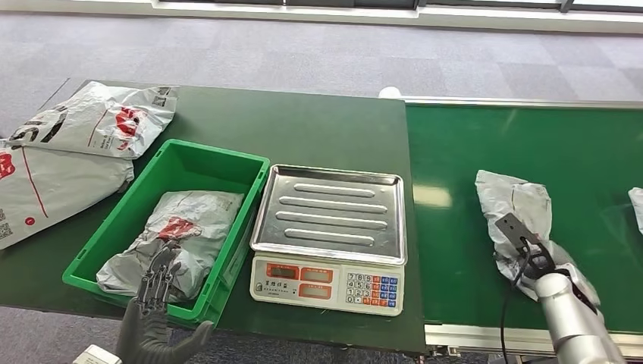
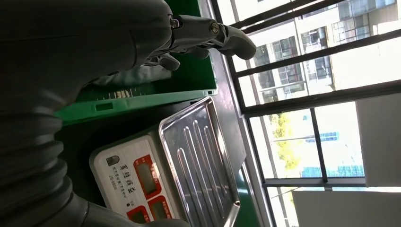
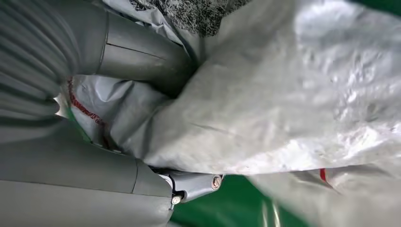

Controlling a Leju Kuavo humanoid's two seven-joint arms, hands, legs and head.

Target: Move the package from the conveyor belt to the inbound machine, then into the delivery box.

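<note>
— Your left hand [image 1: 155,303]?
— Fingers apart, holding nothing, over the green bin's [image 1: 227,163] near edge.
— And the package [image 1: 515,220]?
— Above the conveyor belt [image 1: 531,144], long axis running far-left to near-right; my right hand [image 1: 540,262] grips its near end.

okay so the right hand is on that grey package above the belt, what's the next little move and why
Probably carry the grey package left toward the scale. The right hand seems to grip its near end, the package hangs crumpled above the belt, and the scale's tray is bare.
</note>
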